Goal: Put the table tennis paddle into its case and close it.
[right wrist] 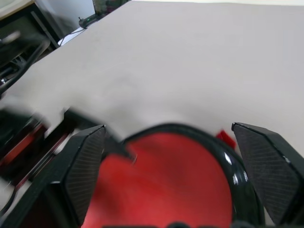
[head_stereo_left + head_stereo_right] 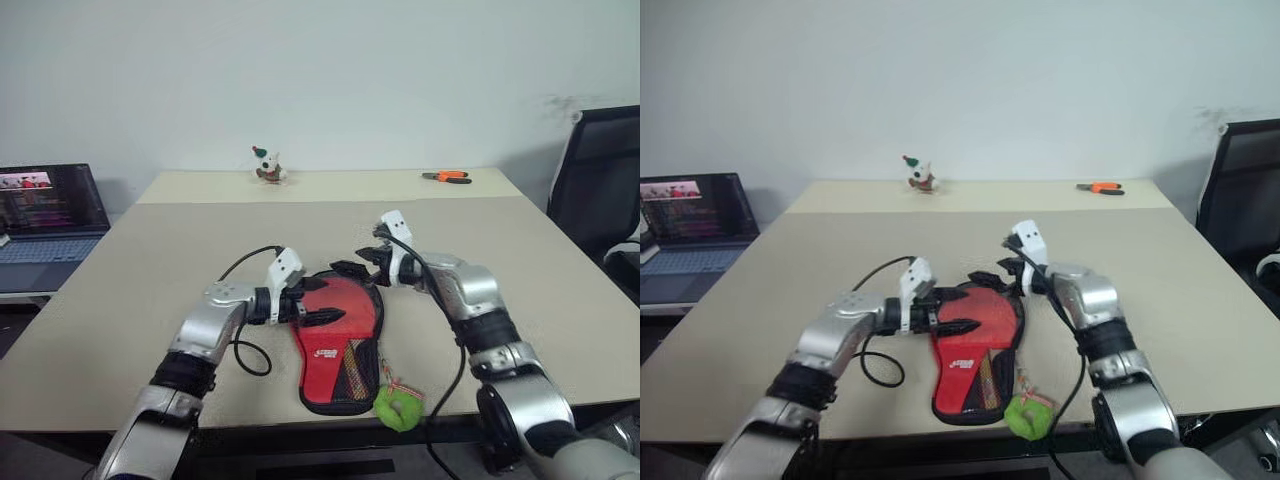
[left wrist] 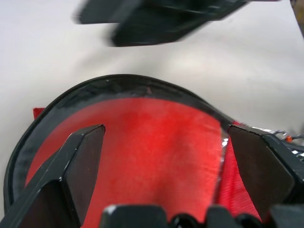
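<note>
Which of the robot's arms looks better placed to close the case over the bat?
Probably the left. The left gripper hangs open right over the red paddle lying in the open case. The right gripper, also open, sits at the case's far rim, off its edge.

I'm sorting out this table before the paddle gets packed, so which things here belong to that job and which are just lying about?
Belongs to the job:
- table tennis paddle, lying in the open case
- case, with green ring

Just lying about:
- small toy figure
- orange-handled pliers
- laptop
- black chair
</note>
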Robot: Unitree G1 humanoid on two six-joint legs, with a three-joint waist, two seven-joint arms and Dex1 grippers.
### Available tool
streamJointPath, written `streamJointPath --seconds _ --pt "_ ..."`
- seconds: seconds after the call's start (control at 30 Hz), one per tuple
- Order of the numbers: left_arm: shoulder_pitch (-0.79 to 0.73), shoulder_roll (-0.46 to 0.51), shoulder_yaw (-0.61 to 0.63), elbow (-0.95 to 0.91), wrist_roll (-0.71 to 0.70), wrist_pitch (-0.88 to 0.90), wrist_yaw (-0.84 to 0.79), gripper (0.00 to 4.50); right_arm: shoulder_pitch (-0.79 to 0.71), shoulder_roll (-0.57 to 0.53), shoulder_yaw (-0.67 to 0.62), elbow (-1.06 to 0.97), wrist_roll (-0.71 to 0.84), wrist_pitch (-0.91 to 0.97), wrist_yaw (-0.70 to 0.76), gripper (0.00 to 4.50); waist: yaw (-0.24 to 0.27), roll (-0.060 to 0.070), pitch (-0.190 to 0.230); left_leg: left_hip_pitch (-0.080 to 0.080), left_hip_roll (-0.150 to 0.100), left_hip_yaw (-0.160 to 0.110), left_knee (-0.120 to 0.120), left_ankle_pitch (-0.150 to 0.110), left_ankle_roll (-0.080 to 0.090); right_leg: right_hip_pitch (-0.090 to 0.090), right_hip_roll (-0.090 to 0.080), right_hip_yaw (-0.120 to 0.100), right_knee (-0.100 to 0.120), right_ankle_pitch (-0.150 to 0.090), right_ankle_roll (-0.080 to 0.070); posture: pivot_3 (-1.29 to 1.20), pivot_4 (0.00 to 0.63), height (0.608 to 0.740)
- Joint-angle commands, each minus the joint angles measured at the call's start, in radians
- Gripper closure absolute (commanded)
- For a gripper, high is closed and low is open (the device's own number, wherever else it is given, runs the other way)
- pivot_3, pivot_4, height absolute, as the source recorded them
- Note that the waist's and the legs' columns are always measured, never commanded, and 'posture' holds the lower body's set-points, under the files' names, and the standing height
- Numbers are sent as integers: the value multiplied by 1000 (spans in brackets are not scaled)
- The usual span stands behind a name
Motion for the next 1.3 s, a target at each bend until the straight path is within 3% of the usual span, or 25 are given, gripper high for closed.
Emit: streamJointPath --seconds 0.03,0.27,0.43,0.67,1.03,1.13,1.3 --pt "-39 -24 -25 64 39 -96 -42 0 77 -92 -11 -238 58 108 34 52 4 0 0 0 0 0 0 0 0 0 0 0 0 0 0 0 150 740" --pt "-76 -58 -56 199 102 -214 -105 0 390 -433 10 -786 302 349 255 52 7 0 1 -5 -2 -2 2 0 0 -1 1 -2 -2 0 0 0 150 740" --pt "-115 -82 -52 299 136 -273 -113 0 573 -592 78 -987 287 305 250 52 2 -1 1 -5 -3 -1 6 0 0 0 4 -3 -1 -1 1 0 150 740" --pt "-143 -109 -47 367 157 -318 -122 0 693 -605 201 -1019 188 210 141 52 4 -1 1 -6 -3 -1 12 0 0 1 6 -3 0 -3 7 0 150 740" --pt "-127 -98 -39 345 156 -313 -129 0 677 -527 263 -883 101 122 64 52 4 -2 1 -7 -3 -1 14 0 0 1 6 -3 0 -2 8 0 150 740" --pt "-121 -96 -38 334 154 -307 -129 0 673 -527 261 -868 98 110 68 643 4 -2 1 -7 -2 -1 14 0 0 1 6 -3 0 -2 8 0 150 740" --pt "-113 -95 -34 320 155 -299 -126 0 667 -535 260 -852 87 84 79 2290 5 -2 1 -7 -2 -1 15 0 0 1 6 -3 0 -2 8 0 150 740"
